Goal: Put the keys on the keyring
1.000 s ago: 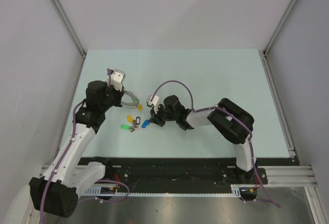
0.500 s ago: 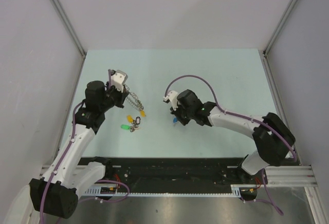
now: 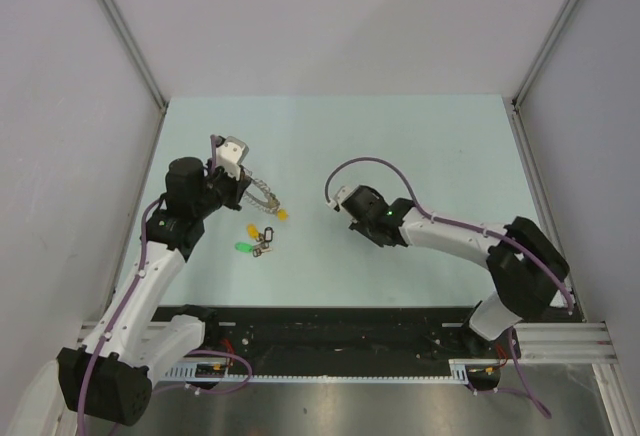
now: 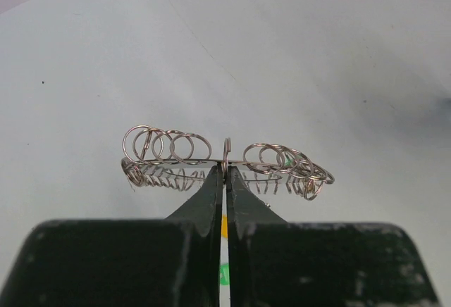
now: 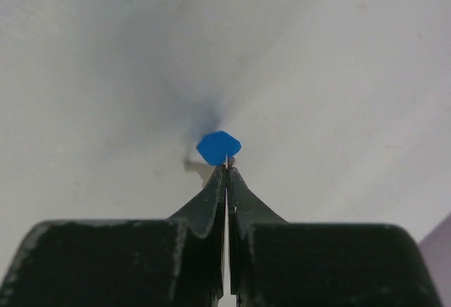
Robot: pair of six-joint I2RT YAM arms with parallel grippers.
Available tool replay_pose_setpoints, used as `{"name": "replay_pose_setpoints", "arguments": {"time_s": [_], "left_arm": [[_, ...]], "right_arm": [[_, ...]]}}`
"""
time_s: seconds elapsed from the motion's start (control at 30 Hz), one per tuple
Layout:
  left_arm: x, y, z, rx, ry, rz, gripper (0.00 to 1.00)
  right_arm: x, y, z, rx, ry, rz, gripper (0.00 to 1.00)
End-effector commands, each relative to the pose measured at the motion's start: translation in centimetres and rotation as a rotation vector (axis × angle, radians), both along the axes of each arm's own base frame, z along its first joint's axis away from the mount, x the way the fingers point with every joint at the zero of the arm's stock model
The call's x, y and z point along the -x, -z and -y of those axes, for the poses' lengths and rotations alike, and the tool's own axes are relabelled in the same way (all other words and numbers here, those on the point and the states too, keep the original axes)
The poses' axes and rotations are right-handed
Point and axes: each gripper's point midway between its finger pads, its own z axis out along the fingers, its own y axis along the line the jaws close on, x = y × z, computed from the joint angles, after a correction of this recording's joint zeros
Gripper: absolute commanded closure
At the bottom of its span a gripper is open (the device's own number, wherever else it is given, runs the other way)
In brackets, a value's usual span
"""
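My left gripper [image 4: 225, 170] is shut on the keyring [image 4: 224, 159], a thin wire ring strung with many small split rings, held edge-on above the table. From above, the keyring [image 3: 264, 197] hangs from the left gripper [image 3: 247, 191], with an orange tag [image 3: 283, 214] at its lower end. My right gripper [image 5: 227, 168] is shut on a key with a blue tag [image 5: 218, 146], held above the table. From above, the right gripper [image 3: 364, 224] hides that key. Three more keys lie on the table, one yellow-tagged [image 3: 253, 229], one green-tagged [image 3: 241, 247] and one black-tagged.
A small dark clump of metal key parts [image 3: 264, 242] lies beside the yellow and green tags. The pale green table [image 3: 420, 146] is walled on the left, the right and the back. A black rail [image 3: 340, 328] runs along its near edge.
The right gripper has carried the blue-tagged key to the right, away from the pile of keys. The left gripper has shifted only slightly, and the keyring has swung a little.
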Motion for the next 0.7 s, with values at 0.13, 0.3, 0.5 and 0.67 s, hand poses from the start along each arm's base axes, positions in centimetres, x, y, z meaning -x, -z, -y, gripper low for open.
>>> {"name": "replay_pose_setpoints", "arguments": {"time_s": [0.13, 0.3, 0.5, 0.67], "left_arm": [[-0.5, -2.7, -0.3, 0.015, -0.012, 0.094, 1.0], [-0.4, -2.8, -0.3, 0.015, -0.012, 0.095, 1.0], [-0.4, -2.8, -0.3, 0.015, -0.012, 0.097, 1.0], [-0.3, -3.0, -0.1, 0.02, -0.002, 0.101, 1.0]], "right_arm": [[-0.6, 2.4, -6.2, 0.037, -0.158, -0.008, 1.0], [0.1, 3.9, -8.6, 0.008, -0.201, -0.062, 0.98], [0.3, 1.5, -9.9, -0.077, -0.208, -0.053, 0.76], [0.5, -1.4, -9.5, -0.171, -0.215, -0.069, 0.66]]}}
